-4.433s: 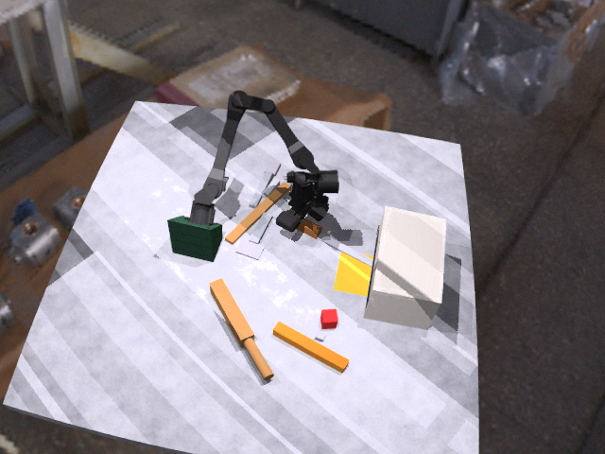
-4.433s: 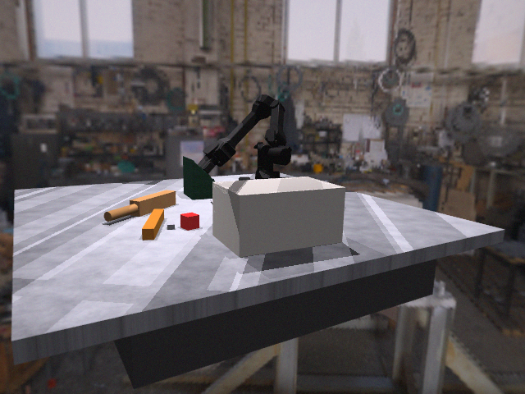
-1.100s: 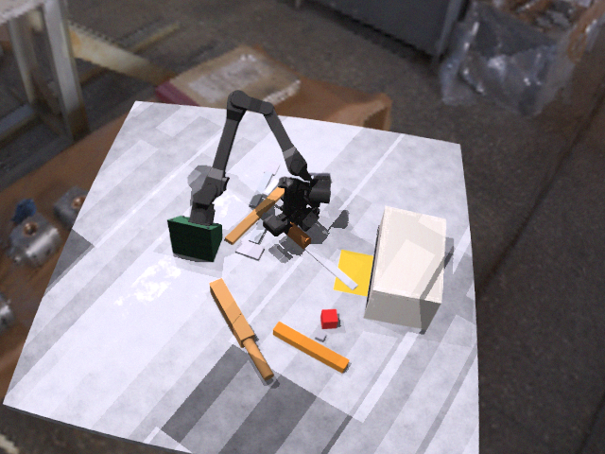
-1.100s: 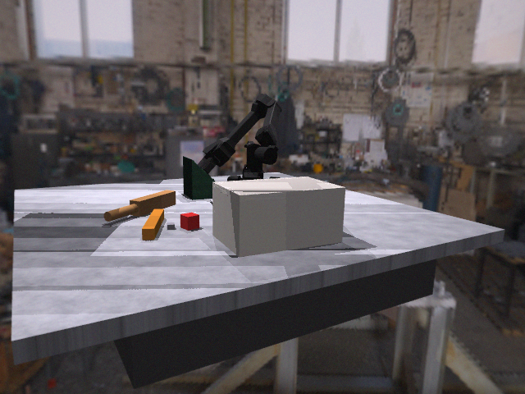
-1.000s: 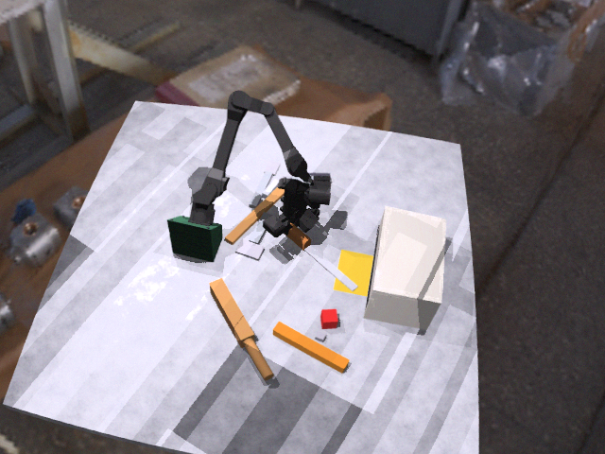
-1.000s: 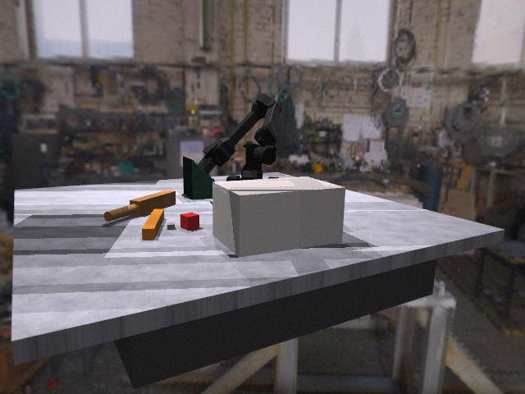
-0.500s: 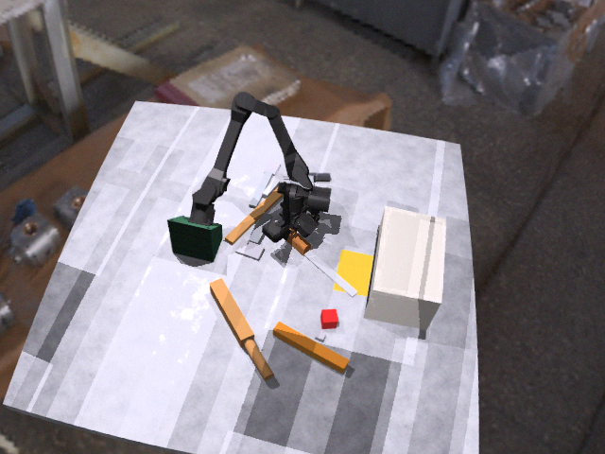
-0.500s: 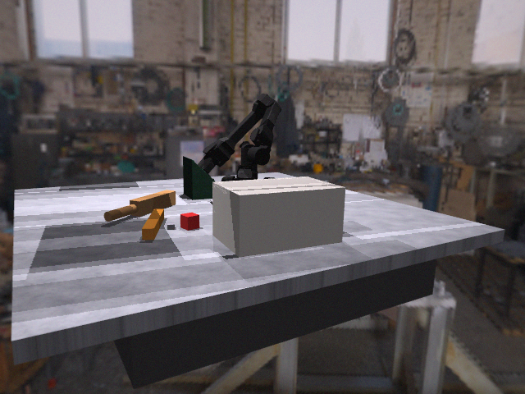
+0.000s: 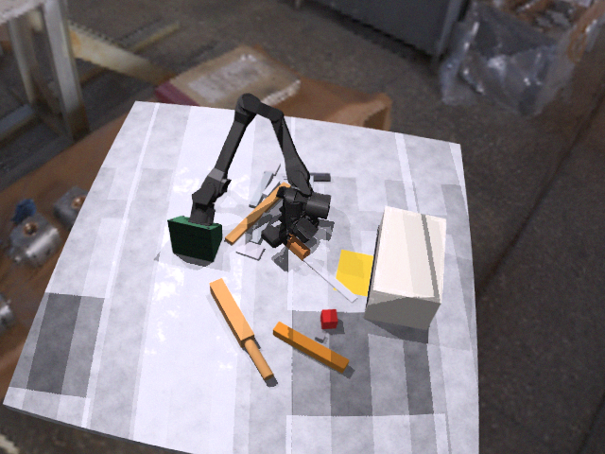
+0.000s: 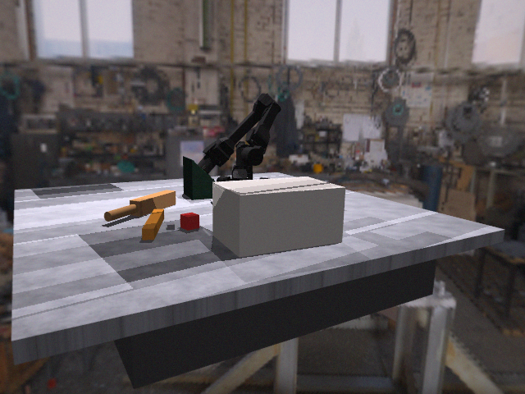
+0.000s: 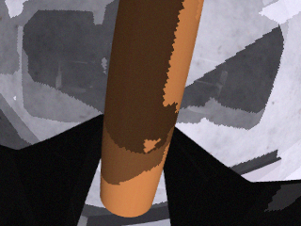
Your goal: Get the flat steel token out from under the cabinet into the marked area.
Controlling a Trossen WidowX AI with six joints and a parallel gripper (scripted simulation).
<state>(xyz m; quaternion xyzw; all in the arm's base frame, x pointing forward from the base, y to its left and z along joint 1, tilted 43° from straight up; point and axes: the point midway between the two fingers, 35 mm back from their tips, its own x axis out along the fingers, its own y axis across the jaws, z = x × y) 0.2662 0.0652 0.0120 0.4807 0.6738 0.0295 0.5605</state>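
Clamped on the orange handle, the gripper (image 9: 291, 239) (image 10: 241, 174) (image 11: 135, 127) had its tool aimed across the yellow marked area (image 9: 353, 269) toward the cabinet (image 9: 407, 253) (image 10: 292, 220)!
And the steel token? Out of sight, presumably under that cabinet, beyond the yellow from the jaws; they were shut firmly round the cylindrical orange handle (image 9: 298, 248) (image 11: 136, 118), its long axis running out between them. The thin pale blade (image 9: 333, 281) slanted over the yellow's edge in the top view, its tip short of the cabinet's lower front corner, so the reach looked to need straightening. Below lay the flat, pale table (image 9: 185, 341) (image 10: 84, 305) (image 11: 226, 28); the red cube (image 9: 328, 319) (image 10: 189, 221) sat near the tip's side, narrowing any swing that way.
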